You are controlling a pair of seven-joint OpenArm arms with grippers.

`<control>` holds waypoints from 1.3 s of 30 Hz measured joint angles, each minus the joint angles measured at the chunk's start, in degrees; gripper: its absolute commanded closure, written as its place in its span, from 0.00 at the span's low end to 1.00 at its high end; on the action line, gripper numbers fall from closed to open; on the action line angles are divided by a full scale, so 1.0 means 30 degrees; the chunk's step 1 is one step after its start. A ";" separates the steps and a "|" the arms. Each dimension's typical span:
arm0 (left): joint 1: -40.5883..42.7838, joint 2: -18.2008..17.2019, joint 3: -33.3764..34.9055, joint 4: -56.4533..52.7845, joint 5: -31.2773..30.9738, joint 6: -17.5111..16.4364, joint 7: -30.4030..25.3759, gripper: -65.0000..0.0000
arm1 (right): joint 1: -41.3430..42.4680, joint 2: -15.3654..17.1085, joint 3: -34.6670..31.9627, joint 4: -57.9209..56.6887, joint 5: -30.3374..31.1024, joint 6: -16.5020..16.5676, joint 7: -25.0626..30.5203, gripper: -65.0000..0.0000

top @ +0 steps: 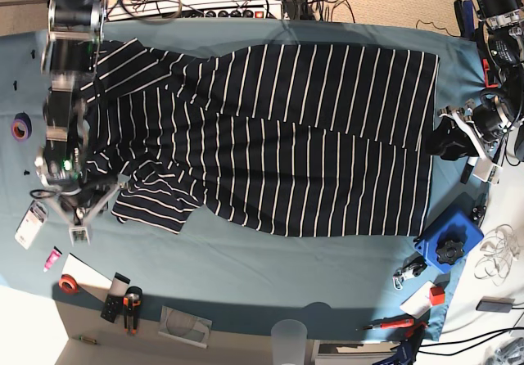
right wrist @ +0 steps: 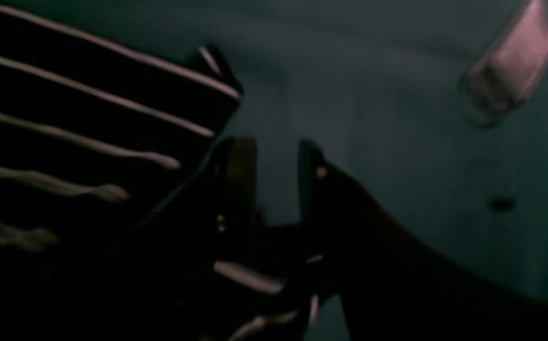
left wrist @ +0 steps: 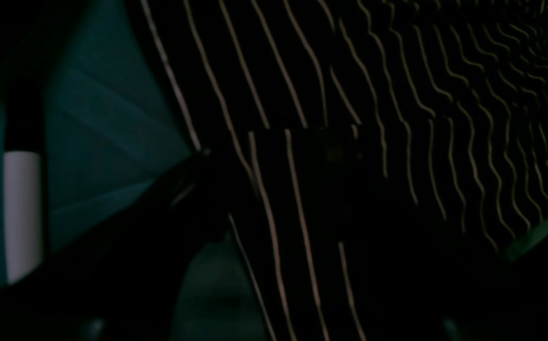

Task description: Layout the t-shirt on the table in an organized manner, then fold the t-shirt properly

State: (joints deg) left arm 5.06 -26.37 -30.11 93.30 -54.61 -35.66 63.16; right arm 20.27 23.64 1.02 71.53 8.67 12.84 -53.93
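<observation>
Looking at the base view, you see the t-shirt (top: 278, 144) spread across the table (top: 246, 275), right gripper (right wrist: 276, 156) parted and empty at left, left gripper (top: 449, 140) state unclear.

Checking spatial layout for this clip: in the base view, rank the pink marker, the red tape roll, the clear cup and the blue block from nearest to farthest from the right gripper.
From the right gripper:
1. Pink marker, just below it, near the table's left end.
2. Red tape roll, a little farther down that side.
3. Clear cup, at the front edge, mid-table.
4. Blue block, far right.
</observation>
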 measured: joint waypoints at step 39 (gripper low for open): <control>-0.0073 0.0000 0.0000 0.0000 0.0678 0.0000 -0.1727 0.59 | 0.1173 -0.2914 0.0073 -0.3483 -0.1734 0.0219 0.2958 1.00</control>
State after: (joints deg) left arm 4.84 -26.37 -30.11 93.30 -52.58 -35.66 57.98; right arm 23.79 14.90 1.23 61.08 3.46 13.50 -45.06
